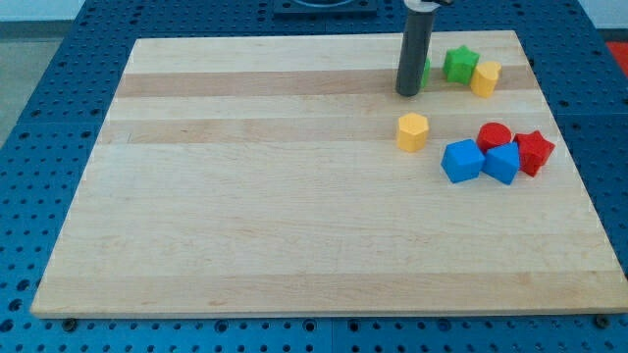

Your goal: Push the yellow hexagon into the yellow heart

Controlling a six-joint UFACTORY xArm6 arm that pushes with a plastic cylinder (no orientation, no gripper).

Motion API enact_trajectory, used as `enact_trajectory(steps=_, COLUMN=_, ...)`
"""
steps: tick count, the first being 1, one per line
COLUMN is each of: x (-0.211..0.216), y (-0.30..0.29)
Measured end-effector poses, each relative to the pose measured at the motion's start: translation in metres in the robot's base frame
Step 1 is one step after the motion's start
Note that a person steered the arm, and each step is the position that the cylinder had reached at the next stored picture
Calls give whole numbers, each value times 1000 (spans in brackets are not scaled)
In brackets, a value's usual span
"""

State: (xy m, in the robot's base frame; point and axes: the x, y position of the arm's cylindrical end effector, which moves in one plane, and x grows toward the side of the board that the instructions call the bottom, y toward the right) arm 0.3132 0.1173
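Note:
The yellow hexagon (413,130) lies on the wooden board (294,196), right of centre near the view's top. The yellow heart (485,77) lies up and to the right of it, beside a green star (459,65). My tip (408,93) stands just above the hexagon in the view, a short gap away, and left of the green star. A small green block (425,70) shows partly behind the rod.
A red cylinder (494,135), a red star (534,151) and two blue blocks (462,161) (502,163) cluster right of the hexagon. The board's right edge is close to them. Blue perforated table surrounds the board.

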Motion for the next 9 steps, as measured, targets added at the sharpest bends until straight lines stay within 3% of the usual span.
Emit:
enact_trajectory(steps=3, x=-21, y=18)
enact_trajectory(steps=4, x=-14, y=-32)
enact_trajectory(steps=5, x=18, y=-91)
enact_trajectory(steps=7, x=180, y=-117)
enact_trajectory(steps=9, x=181, y=-89)
